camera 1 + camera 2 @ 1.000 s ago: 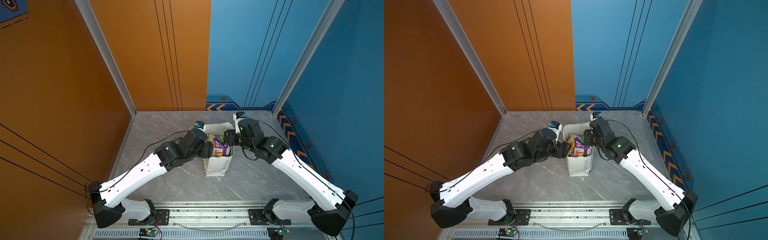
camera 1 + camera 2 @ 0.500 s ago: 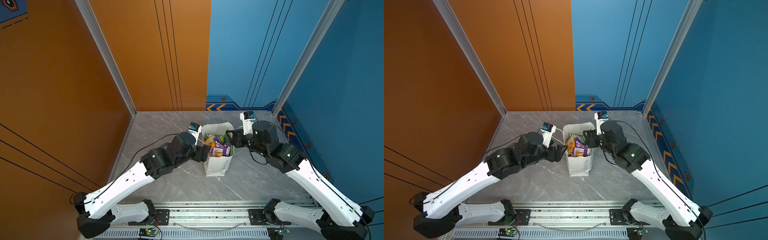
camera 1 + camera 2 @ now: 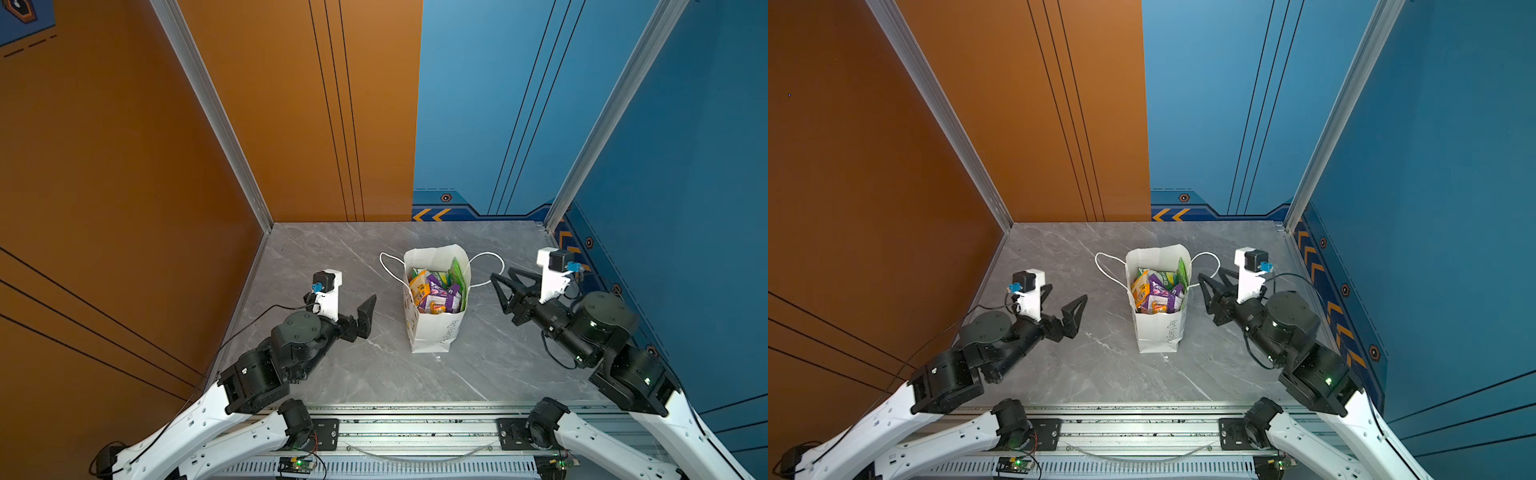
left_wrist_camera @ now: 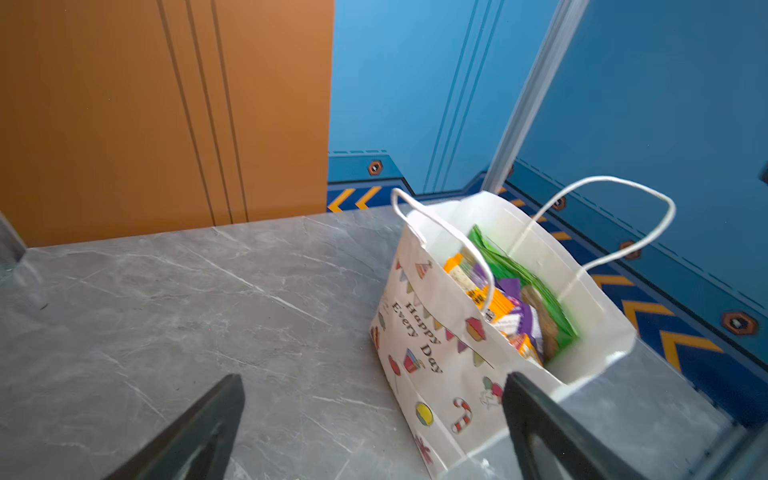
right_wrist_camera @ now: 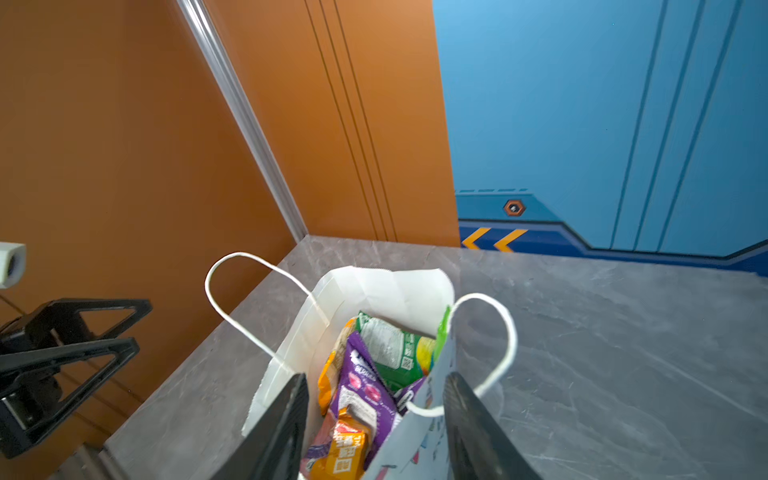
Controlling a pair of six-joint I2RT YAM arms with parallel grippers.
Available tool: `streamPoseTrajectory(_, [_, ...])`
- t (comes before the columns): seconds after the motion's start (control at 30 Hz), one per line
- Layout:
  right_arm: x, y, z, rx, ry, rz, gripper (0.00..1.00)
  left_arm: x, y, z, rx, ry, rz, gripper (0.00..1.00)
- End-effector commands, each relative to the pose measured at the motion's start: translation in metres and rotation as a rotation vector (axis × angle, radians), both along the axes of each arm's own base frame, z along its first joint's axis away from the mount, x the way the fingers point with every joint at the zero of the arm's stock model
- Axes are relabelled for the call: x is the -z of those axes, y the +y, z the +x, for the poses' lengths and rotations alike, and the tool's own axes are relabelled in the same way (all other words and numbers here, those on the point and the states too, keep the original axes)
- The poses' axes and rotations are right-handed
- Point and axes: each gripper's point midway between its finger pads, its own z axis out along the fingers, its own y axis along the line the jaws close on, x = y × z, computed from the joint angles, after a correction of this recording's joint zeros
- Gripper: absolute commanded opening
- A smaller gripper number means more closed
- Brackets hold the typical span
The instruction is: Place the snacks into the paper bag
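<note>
Snacks (image 3: 434,291) fill the upright paper bag (image 3: 434,332); left pincer (image 3: 1067,292) and right pincer (image 3: 502,273) gape empty, clear of its rim.

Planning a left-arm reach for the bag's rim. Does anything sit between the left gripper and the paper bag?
Nothing visible does. In a top view only bare table separates the open left gripper from the paper bag. The bag's thin cord handle loops out on that side, so it might get brushed.
</note>
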Motion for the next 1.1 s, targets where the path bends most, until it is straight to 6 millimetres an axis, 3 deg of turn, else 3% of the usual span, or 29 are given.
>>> streamPoseTrajectory(0.0, [0.011,-0.033,0.003,0.156,-0.063,-0.065,0.56,0.005,0.037,0.010,-0.211,-0.073,0.001,0.98])
streamPoseTrajectory(0.07, [0.023,-0.056,0.001,0.255,-0.072,-0.089,0.68,0.016,0.056,0.013,-0.317,-0.087,0.012,0.98])
streamPoseTrajectory(0.17, [0.051,-0.090,0.004,0.440,-0.089,-0.171,0.98,0.037,0.085,0.015,-0.497,-0.087,0.010,0.98])
streamPoseTrajectory(0.2, [0.063,-0.099,0.007,0.499,-0.086,-0.207,1.00,0.044,0.093,0.016,-0.549,-0.084,0.009,0.98])
streamPoseTrajectory(0.3, [0.090,-0.122,0.012,0.640,-0.048,-0.241,1.00,0.065,0.103,0.022,-0.628,-0.070,0.018,0.98])
streamPoseTrajectory(0.53, [0.148,-0.147,0.028,0.788,0.063,-0.314,1.00,0.111,0.122,0.042,-0.745,-0.061,0.017,0.98])
streamPoseTrajectory(0.7, [0.177,-0.149,0.036,0.767,0.084,-0.291,1.00,0.132,0.133,0.055,-0.761,-0.069,-0.020,0.98])
streamPoseTrajectory(1.07, [0.219,-0.148,0.048,0.733,0.053,-0.303,1.00,0.152,0.135,0.091,-0.728,-0.042,0.302,0.98])
